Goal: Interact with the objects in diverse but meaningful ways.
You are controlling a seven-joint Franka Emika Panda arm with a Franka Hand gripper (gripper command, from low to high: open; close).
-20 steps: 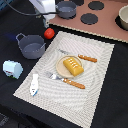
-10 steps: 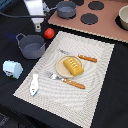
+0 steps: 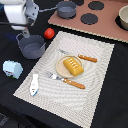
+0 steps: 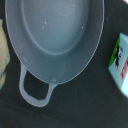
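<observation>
A dark grey two-handled pot [image 3: 32,46] stands left of the woven mat and fills the wrist view [image 4: 57,35], empty, with one handle [image 4: 35,94] showing. My gripper [image 3: 23,31] hangs just above the pot's far rim; its fingers are too unclear to read. A red tomato [image 3: 49,33] lies beside the pot. A yellow ridged bread loaf [image 3: 73,65] sits on a small plate [image 3: 62,70]. A white-and-blue milk carton [image 3: 12,69] stands at the exterior view's left and shows in the wrist view [image 4: 120,62]. A small white bottle [image 3: 34,85] lies on the mat.
A knife [image 3: 87,58] and a fork [image 3: 67,81] with orange handles lie beside the plate on the striped mat [image 3: 95,95]. A brown stove board [image 3: 107,27] with dark burners lies at the back, with a second grey pot [image 3: 66,8] and a bowl [image 3: 123,17].
My arm has moved toward the exterior view's left and a little lower, over the pot. The objects have not moved.
</observation>
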